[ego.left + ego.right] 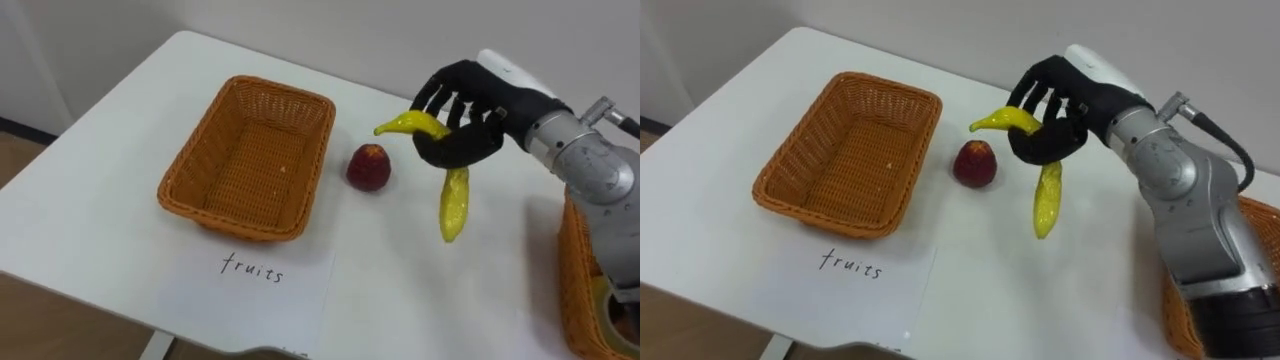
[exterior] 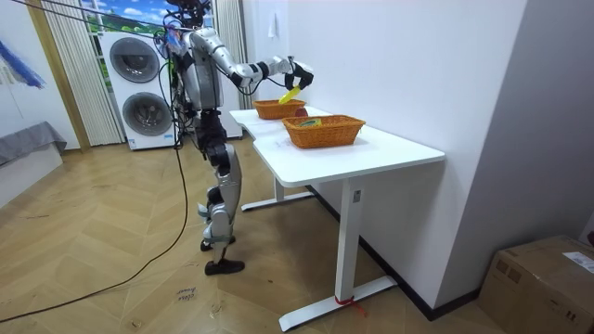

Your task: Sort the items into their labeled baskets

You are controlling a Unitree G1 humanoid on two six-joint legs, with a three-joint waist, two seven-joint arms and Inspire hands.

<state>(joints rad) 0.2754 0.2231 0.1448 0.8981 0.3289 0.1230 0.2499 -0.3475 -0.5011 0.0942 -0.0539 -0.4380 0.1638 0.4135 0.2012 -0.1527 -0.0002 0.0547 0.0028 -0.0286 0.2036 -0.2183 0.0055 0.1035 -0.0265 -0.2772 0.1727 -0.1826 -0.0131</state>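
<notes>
The right arm reached forward from the robot's right side, elbow bent, held up in the air. The right hand (image 1: pixel 472 138) had its fingers and thumb curled around a banana (image 1: pixel 454 205), palm turned leftward.

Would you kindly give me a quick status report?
Right robot hand shut on banana, above table. Fruit basket empty. Apple beside basket.

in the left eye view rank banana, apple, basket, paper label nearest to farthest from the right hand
1. banana, held in the right hand
2. apple, just left of it
3. basket, farther left
4. paper label, in front of the basket
</notes>
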